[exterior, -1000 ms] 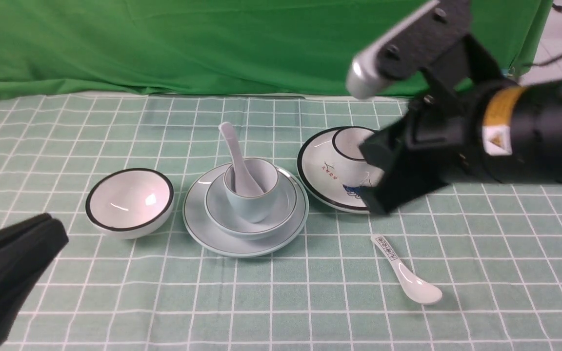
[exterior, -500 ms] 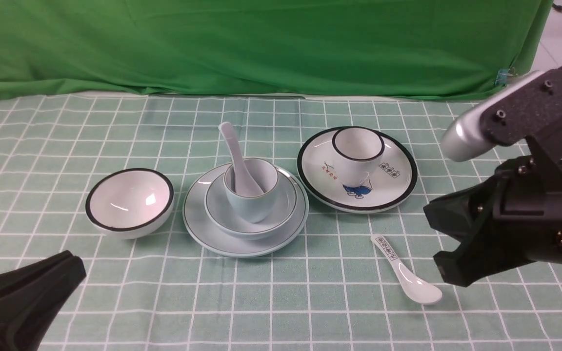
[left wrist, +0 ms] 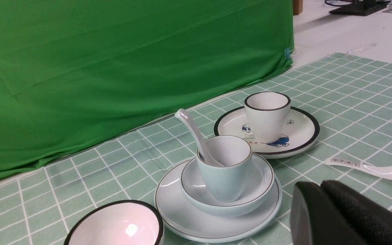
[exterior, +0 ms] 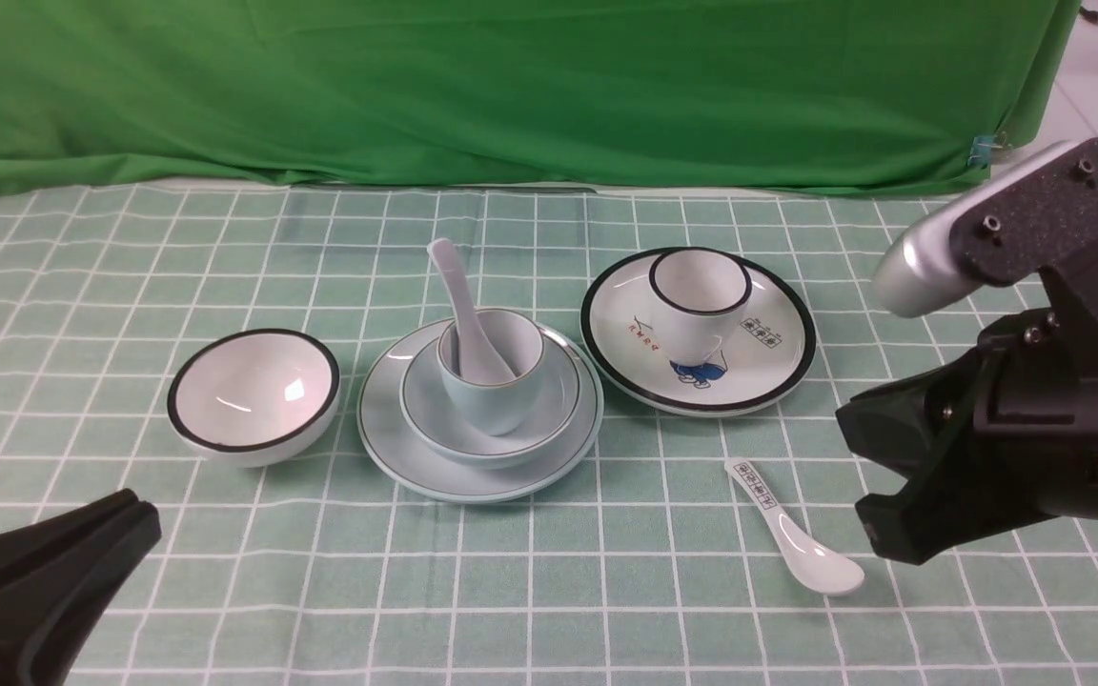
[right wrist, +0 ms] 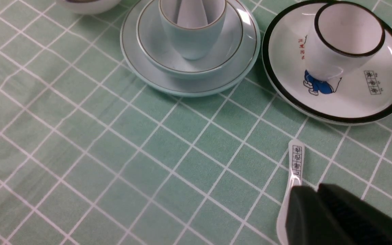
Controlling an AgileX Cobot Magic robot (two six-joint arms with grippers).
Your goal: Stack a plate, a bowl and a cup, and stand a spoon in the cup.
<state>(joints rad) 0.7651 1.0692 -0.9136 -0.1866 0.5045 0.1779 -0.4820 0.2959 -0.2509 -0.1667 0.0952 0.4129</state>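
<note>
The pale blue-green plate lies at the table's middle. The bowl sits on it and the cup stands in the bowl. The plain white spoon stands in the cup, its handle leaning to the back left. The stack also shows in the left wrist view, with the cup and spoon, and in the right wrist view, with the cup and plate. My left gripper is shut and empty at the front left. My right gripper is shut and empty at the right, apart from the stack.
A white bowl with a black rim sits left of the stack. A white black-rimmed plate holding a white black-rimmed cup sits to its right. A spoon with printed marks lies just beside my right gripper. A green curtain hangs behind.
My right arm has pulled back from over the black-rimmed plate to the right and down. My left gripper has sunk lower at the front left. The stack has not moved.
</note>
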